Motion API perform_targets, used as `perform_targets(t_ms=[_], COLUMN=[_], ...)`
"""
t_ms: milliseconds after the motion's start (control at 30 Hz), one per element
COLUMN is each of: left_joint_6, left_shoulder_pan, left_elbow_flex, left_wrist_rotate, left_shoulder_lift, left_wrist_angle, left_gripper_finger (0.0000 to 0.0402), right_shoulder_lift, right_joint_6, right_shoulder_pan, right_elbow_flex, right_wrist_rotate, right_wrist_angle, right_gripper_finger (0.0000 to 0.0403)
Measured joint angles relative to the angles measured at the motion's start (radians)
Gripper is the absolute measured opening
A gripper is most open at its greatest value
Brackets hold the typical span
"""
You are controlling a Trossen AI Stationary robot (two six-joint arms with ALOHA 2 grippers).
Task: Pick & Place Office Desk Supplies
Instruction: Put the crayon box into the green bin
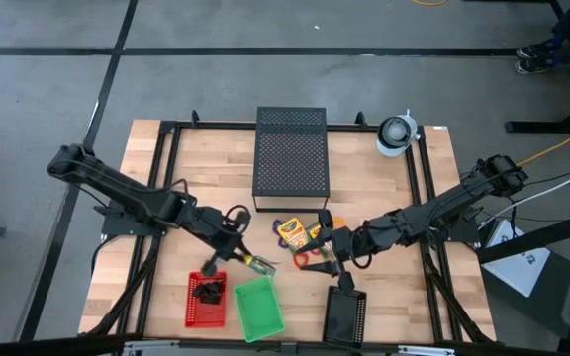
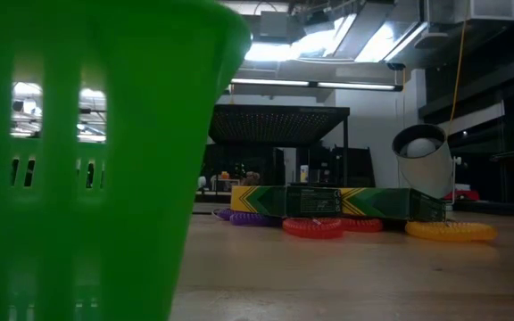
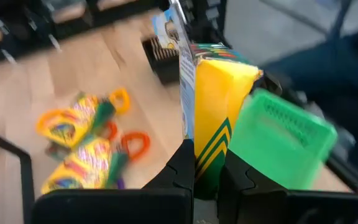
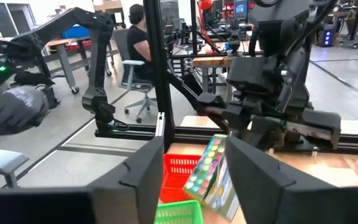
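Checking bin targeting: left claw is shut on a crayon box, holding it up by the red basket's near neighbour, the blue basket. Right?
Not quite. The left claw is shut on the crayon box, but the basket beside the red basket is green, not blue. The high view shows both; the left wrist view shows the grip.

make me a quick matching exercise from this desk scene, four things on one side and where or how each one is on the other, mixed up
Things
1. left claw
2. right claw
3. green basket
4. black perforated box

States
A. far edge of the table, middle
B. open, holding nothing
C. near edge, right beside the red basket
D. shut on a crayon box

Pairs: 1-D, 2-B, 3-C, 4-A
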Motion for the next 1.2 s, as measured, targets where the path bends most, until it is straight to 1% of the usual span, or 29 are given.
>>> perform_targets(t_ms=[133, 200, 267, 400, 533, 600, 733, 867, 967, 1067, 1200], left_joint_6=[0.011, 0.024, 0.04, 0.081, 0.134, 0.163, 0.214, 0.288, 0.332, 0.349, 0.374], left_shoulder_pan=[-0.023, -0.033, -0.045, -0.085, -0.141, -0.167, -0.216, -0.266, -0.291, -0.302, -0.307], left_elbow_flex=[0.045, 0.069, 0.092, 0.165, 0.258, 0.3, 0.365, 0.421, 0.48, 0.544, 0.622], left_wrist_rotate=[0.01, 0.042, 0.063, 0.054, 0.036, 0.034, 0.01, -0.084, -0.148, -0.157, -0.162], left_shoulder_lift=[-0.01, -0.01, -0.006, 0.025, 0.105, 0.155, 0.257, 0.353, 0.407, 0.44, 0.457], left_wrist_angle=[-0.183, -0.245, -0.288, -0.397, -0.507, -0.562, -0.653, -0.731, -0.798, -0.846, -0.859], left_gripper_finger=[0.0022, 0.0022, 0.0022, 0.0022, 0.0022, 0.0022, 0.0022, 0.0022, 0.0022, 0.0022, 0.0022], right_shoulder_lift=[0.0, 0.0, 0.0, 0.0, 0.0, 0.0, 0.003, 0.018, 0.032, 0.041, 0.046], right_joint_6=[0.018, 0.026, 0.026, 0.026, 0.045, 0.088, 0.179, 0.208, 0.2, 0.181, 0.149], right_shoulder_pan=[0.0, 0.0, 0.001, 0.012, 0.023, 0.03, 0.054, 0.085, 0.104, 0.116, 0.12], right_elbow_flex=[0.0, 0.0, 0.0, 0.0, 0.0, 0.0, 0.0, 0.0, 0.0, 0.0, 0.0], right_wrist_rotate=[0.004, 0.007, 0.046, 0.204, 0.381, 0.427, 0.422, 0.419, 0.42, 0.42, 0.423], right_wrist_angle=[0.001, 0.01, 0.022, 0.02, 0.017, 0.03, 0.033, 0.037, 0.075, 0.113, 0.119], right_gripper_finger=[0.0197, 0.02, 0.02, 0.0198, 0.0196, 0.0196, 0.0196, 0.0196, 0.0196, 0.0196, 0.0196])
